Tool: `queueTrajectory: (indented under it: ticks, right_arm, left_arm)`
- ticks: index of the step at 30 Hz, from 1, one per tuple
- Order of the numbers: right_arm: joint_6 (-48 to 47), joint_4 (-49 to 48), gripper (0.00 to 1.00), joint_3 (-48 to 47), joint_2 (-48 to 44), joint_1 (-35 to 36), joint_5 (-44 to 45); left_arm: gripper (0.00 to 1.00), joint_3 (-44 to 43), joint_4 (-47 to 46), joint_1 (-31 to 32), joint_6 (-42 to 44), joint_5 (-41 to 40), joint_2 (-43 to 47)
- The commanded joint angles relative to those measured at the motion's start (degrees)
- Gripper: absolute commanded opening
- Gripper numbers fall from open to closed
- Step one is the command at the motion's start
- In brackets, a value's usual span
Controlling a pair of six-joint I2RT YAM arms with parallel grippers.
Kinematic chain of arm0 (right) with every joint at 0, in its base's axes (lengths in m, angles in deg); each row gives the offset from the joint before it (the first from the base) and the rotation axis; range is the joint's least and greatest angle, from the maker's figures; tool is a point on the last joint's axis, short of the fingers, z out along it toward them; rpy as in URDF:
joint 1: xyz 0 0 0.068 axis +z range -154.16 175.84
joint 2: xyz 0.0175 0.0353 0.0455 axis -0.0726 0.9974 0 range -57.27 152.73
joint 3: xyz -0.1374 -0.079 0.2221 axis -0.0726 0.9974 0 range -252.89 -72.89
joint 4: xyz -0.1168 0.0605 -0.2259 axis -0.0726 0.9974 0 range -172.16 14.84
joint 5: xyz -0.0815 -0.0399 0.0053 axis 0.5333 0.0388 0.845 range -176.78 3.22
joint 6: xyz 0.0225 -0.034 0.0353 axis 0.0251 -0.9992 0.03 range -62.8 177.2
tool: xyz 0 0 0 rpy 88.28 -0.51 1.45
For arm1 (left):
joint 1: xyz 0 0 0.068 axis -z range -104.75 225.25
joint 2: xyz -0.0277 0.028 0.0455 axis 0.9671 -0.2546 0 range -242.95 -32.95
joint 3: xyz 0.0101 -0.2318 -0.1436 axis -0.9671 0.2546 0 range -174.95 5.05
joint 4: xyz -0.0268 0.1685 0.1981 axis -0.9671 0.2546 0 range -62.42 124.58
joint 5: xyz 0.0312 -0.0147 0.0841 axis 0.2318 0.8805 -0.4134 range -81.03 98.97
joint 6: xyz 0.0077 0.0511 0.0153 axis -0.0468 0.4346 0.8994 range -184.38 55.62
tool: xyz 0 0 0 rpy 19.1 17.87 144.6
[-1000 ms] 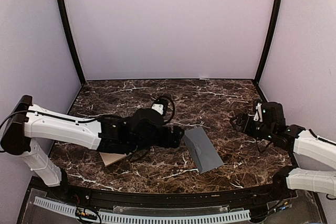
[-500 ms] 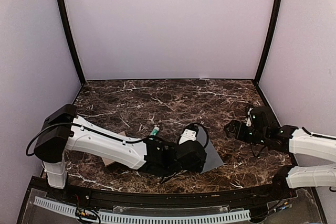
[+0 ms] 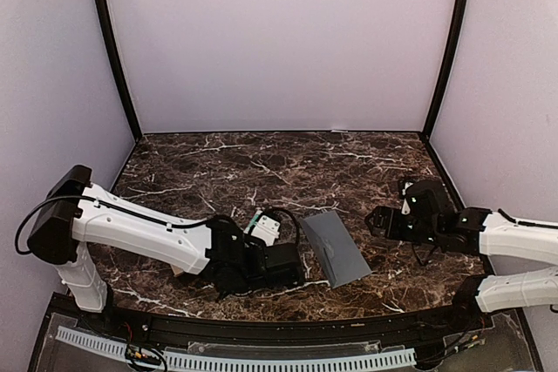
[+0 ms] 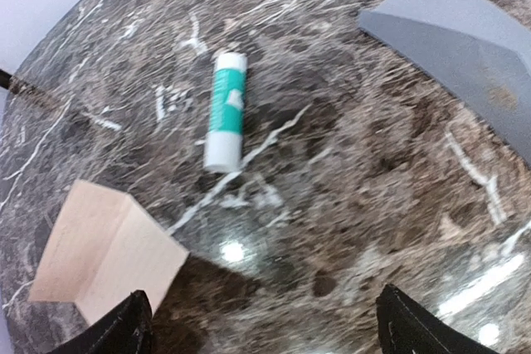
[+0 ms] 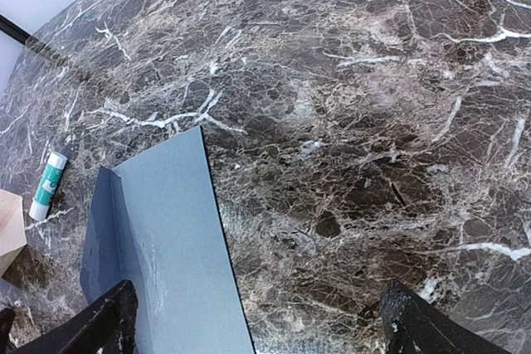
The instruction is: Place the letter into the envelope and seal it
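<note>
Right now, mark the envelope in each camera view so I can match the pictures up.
Top external: the envelope lies right of centre, in the lower half of the picture.
Left wrist: upper right corner, cut off by the frame.
Right wrist: lower left, running off the bottom edge.
Shared landmark: the glue stick, left of the envelope in both wrist views.

A dark brown marble tabletop (image 3: 261,158) with white veins sits between plain pale lilac walls (image 3: 279,41) and black corner posts (image 3: 112,50).
</note>
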Motion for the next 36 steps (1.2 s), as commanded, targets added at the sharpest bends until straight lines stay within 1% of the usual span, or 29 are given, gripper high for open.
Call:
queueTrajectory:
  ticks: [1, 3, 7, 8, 9, 12, 15, 21, 25, 28, 29, 30, 31, 32, 33, 34, 35, 36]
  right_arm:
    - [-1.1, 0.7, 0.99, -2.2, 1.8, 1.8, 1.9]
    - [-1.1, 0.7, 0.99, -2.6, 2.8, 2.4, 2.2]
    - [-0.7, 0.4, 0.99, -3.1, 4.0, 3.7, 2.7]
    - [-0.7, 0.3, 0.99, -3.3, 4.3, 4.1, 2.7]
    - [-0.6, 0.4, 0.99, -3.5, 4.4, 4.4, 2.9]
    - [-0.4, 1.0, 0.99, -3.9, 4.8, 5.2, 3.7]
    - [-0.1, 1.2, 0.99, -3.9, 4.5, 5.5, 4.1]
    - [0.0, 1.4, 0.99, -3.8, 4.1, 5.6, 4.1]
    - [0.0, 1.4, 0.99, -3.6, 3.9, 5.7, 4.1]
    - [-0.1, 1.4, 0.99, -3.3, 3.7, 5.7, 4.2]
    - [-0.1, 1.4, 0.99, -3.2, 3.7, 5.7, 4.2]
    - [-0.1, 1.5, 0.99, -3.2, 3.5, 5.7, 4.2]
    - [-0.2, 1.6, 0.99, -3.1, 3.3, 5.7, 4.3]
    - [-0.2, 1.6, 0.99, -3.0, 3.1, 5.7, 4.3]
    - [-0.1, 1.6, 0.99, -2.9, 2.9, 5.7, 4.3]
    - [-0.3, 1.6, 0.99, -2.9, 2.6, 5.7, 4.1]
    - [-0.3, 1.6, 0.99, -2.9, 2.3, 5.7, 3.9]
    - [-0.3, 1.4, 0.99, -2.8, 2.0, 5.7, 3.6]
  left_arm:
    - [0.95, 3.5, 18.3, 0.2, -7.0, -4.8, 5.8]
    - [0.98, 6.1, 17.5, 0.1, -5.9, -4.4, 7.7]
    - [0.99, 10.7, 15.5, -1.8, -3.7, -2.9, 11.6]
    - [0.99, 12.1, 15.0, -3.1, -3.5, -2.4, 12.3]
    - [0.98, 12.8, 14.4, -4.0, -3.1, -2.0, 14.1]
    - [0.95, 16.8, 7.8, -6.9, 1.8, 1.9, 17.6]
    - [0.93, 19.7, 3.7, -7.6, 5.8, 5.1, 20.2]
    - [0.86, 22.3, -2.1, -9.0, 10.8, 10.0, 19.2]
    - [0.82, 22.7, -4.5, -10.1, 12.4, 10.6, 16.8]
    - [0.72, 22.5, -5.2, -11.6, 13.0, 10.3, 14.2]
    - [0.65, 22.3, -5.3, -12.3, 13.2, 9.8, 13.7]
    - [0.61, 22.2, -5.4, -12.6, 13.3, 9.4, 12.7]
    - [0.53, 22.2, -5.5, -12.9, 13.3, 8.8, 12.2]
    - [0.48, 21.9, -5.5, -13.1, 13.5, 8.7, 11.3]
    - [0.39, 21.7, -5.4, -13.3, 13.6, 8.4, 10.8]
    - [0.34, 21.2, -5.2, -13.4, 13.7, 7.9, 10.0]
    - [0.22, 20.7, -4.6, -13.4, 13.7, 7.7, 9.5]
    - [0.16, 19.7, -4.4, -13.4, 13.6, 7.4, 8.9]
